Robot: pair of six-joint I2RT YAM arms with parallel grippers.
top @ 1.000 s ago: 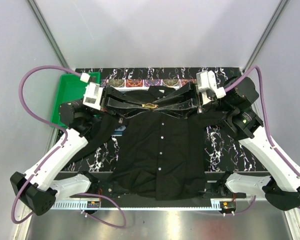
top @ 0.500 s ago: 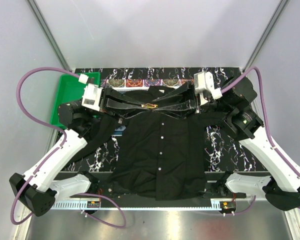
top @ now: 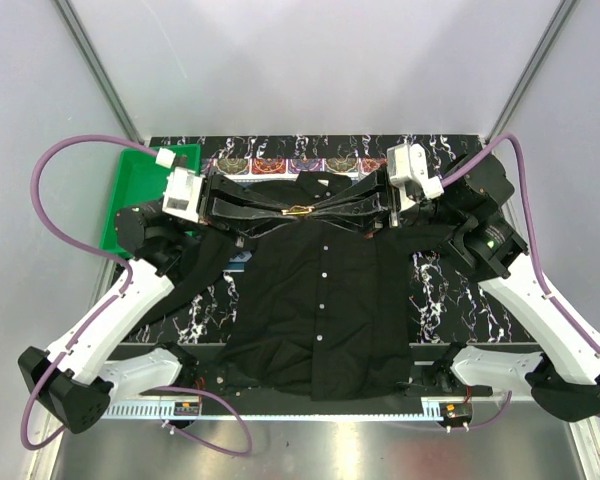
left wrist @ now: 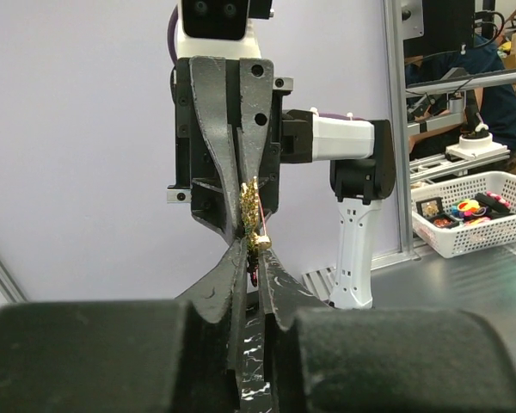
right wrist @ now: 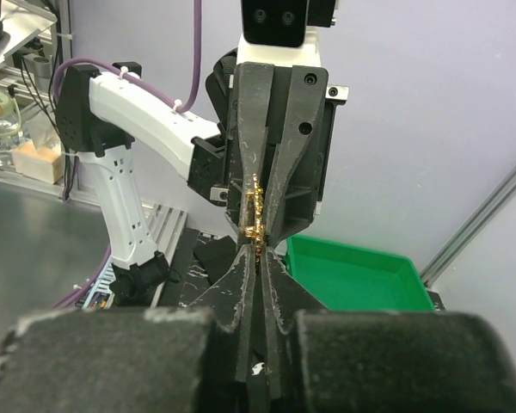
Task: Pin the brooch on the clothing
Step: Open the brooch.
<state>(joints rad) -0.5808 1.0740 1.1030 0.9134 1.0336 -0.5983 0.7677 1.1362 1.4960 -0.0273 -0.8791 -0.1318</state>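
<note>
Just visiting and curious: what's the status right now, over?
Both shut on the brooch, left gripper and right gripper tip to tip. Brooch over the black shirt collar, not pinned yet. Nothing in the way.

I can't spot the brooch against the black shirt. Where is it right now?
In the top view the brooch is pinched between the left gripper and right gripper tips, at the collar of the black shirt.

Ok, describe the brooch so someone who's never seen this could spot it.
Find the black shirt spread out flat. Over its collar end, the left gripper and right gripper meet tip to tip, pinching the brooch between them. It is tiny and gold, unlike the white buttons down the front.
</note>
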